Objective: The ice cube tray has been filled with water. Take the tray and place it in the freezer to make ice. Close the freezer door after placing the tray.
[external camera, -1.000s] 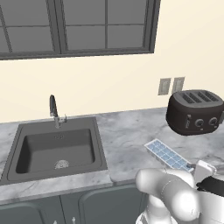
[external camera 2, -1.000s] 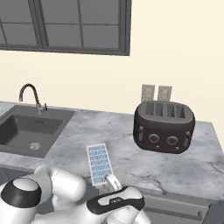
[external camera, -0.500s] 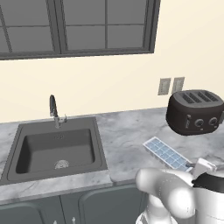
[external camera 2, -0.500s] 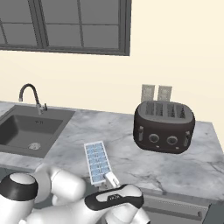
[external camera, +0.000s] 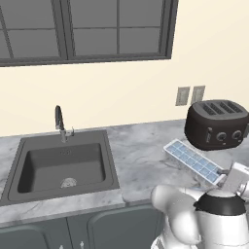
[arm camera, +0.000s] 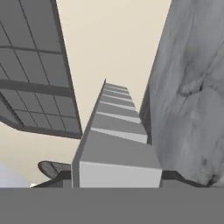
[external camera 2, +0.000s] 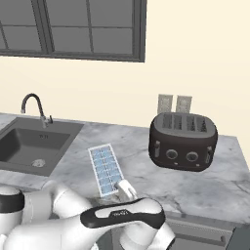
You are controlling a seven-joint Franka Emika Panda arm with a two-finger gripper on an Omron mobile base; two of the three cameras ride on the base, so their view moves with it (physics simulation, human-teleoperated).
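The ice cube tray (external camera: 192, 160) is in the grasp of the gripper (external camera 2: 123, 186) at its near short end, above the marble desk (external camera 2: 146, 171) and at a slant to the desk's front edge. In the left base view the tray lies at 7 o'clock of the black toaster (external camera: 217, 124); in the right base view it sits at 9 o'clock of the toaster, between toaster and sink (external camera 2: 34, 141). The water (external camera 2: 107, 169) shows as pale blue squares in the cells. In the hand view the tray (arm camera: 113, 144) runs away from the camera toward 12 o'clock, marble at 3 o'clock, window (arm camera: 30, 70) at 9 o'clock. Jaws: clamped on the tray's end, though the fingertips themselves are hidden. The faucet (external camera: 60, 123) stands behind the sink.
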